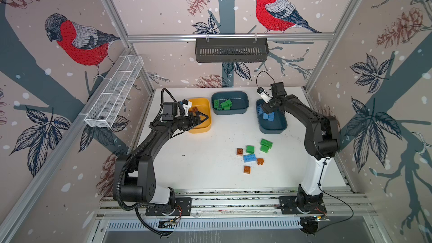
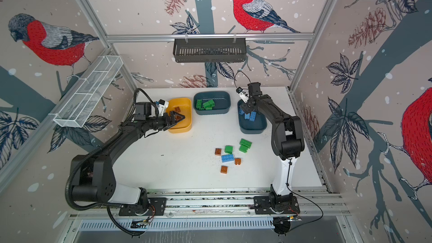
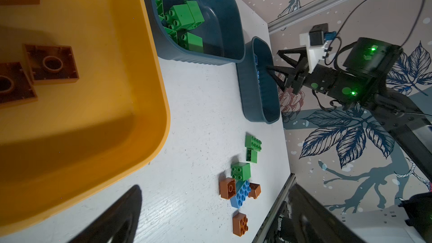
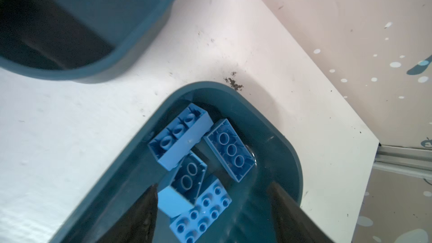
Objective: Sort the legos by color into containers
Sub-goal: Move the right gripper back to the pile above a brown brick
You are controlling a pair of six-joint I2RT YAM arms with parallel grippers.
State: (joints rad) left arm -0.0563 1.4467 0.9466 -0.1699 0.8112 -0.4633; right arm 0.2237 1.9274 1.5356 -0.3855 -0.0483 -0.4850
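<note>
mostly, the sorting seems more than half done. under the left claw (image 1: 201, 118), the yellow tub (image 1: 201, 130) holds brown legos (image 3: 51, 64). just beside that claw, the middle teal tub (image 1: 230, 112) holds green legos (image 1: 224, 105). under the right claw (image 1: 266, 112), the other teal tub (image 1: 273, 129) holds blue legos (image 4: 180, 141). seven loose legos (image 1: 249, 158) lie on the surface (image 1: 198, 164), well apart from both claws: three green, three brown, one blue. both arms reach forward with bent elbows. the left claw hovers spread and empty. the right claw points down into its tub, jaws apart, apparently pinching nothing.
</note>
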